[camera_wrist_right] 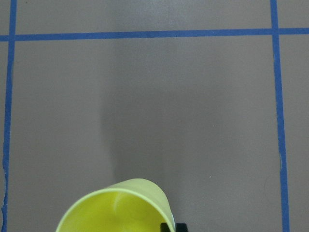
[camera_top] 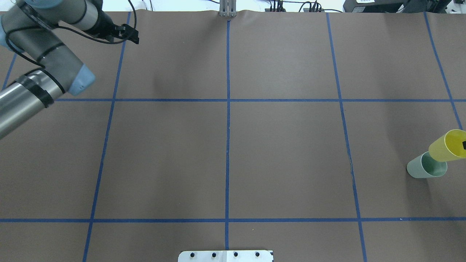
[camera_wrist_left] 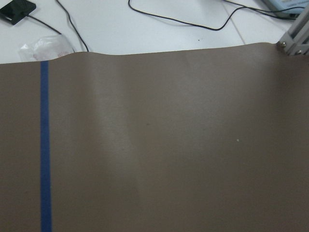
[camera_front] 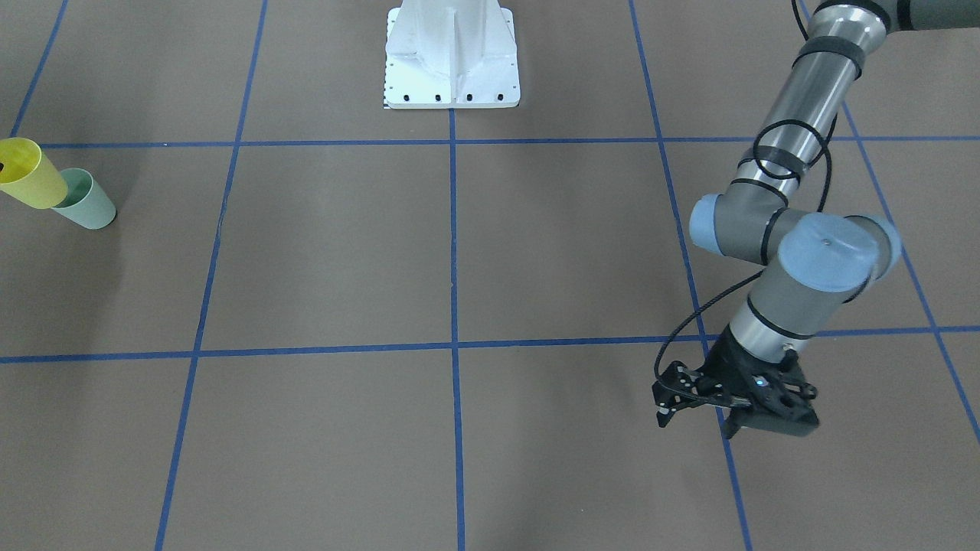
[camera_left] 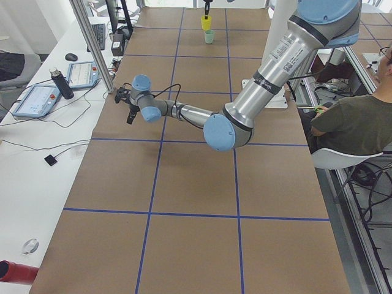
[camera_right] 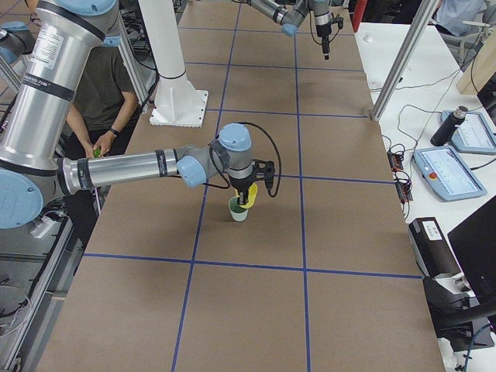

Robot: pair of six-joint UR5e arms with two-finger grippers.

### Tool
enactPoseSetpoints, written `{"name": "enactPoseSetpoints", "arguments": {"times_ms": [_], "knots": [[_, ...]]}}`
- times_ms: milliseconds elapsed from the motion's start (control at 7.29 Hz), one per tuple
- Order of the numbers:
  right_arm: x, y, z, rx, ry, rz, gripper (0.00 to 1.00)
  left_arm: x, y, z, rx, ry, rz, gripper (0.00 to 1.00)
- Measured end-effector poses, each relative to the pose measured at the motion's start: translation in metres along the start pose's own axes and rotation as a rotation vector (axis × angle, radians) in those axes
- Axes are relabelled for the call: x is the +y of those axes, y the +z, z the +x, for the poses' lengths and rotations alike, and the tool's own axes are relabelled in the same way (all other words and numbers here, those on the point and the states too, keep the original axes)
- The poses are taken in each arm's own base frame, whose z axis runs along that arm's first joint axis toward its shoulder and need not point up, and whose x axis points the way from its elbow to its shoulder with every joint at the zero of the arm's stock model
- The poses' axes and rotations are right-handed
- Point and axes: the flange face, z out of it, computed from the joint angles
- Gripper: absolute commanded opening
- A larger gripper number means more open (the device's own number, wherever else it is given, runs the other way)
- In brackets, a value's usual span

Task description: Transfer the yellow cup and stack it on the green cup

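Note:
The yellow cup (camera_top: pixel 446 147) hangs tilted at the table's right end, its base over the rim of the green cup (camera_top: pixel 426 167), which stands upright on the brown mat. Both show at the left of the front view, yellow cup (camera_front: pixel 31 180) and green cup (camera_front: pixel 88 203). My right gripper (camera_right: pixel 254 188) is shut on the yellow cup's rim (camera_wrist_right: pixel 116 208), with one finger (camera_top: pixel 464 145) inside it. I cannot tell whether the cups touch. My left gripper (camera_front: pixel 693 419) is open and empty, low over the mat at the far left corner (camera_top: pixel 131 34).
The white robot base plate (camera_front: pixel 452 57) sits at the table's near edge. An aluminium post (camera_right: pixel 403 62) stands at the far edge, with tablets, cables and a bottle (camera_right: pixel 447 128) on the white desk beyond. A seated operator (camera_left: pixel 349 122) is beside the robot.

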Motion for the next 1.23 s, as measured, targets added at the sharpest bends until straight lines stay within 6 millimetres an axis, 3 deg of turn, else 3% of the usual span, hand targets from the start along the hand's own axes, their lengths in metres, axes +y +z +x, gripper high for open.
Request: {"name": "enactPoseSetpoints", "arguments": {"times_ms": [274, 548, 1234], "knots": [[-0.001, 0.007, 0.005, -0.001, 0.002, -0.003, 0.0, 0.027, -0.039, -0.081, 0.032, 0.027, -0.112, 1.0], [-0.001, 0.017, 0.009, -0.033, 0.0, -0.025, 0.0, 0.062, -0.046, -0.136, 0.047, 0.034, -0.181, 1.0], [0.009, 0.019, 0.012, -0.085, -0.003, -0.076, 0.0, 0.071, -0.053, -0.148, 0.054, 0.042, -0.202, 1.0]]}}
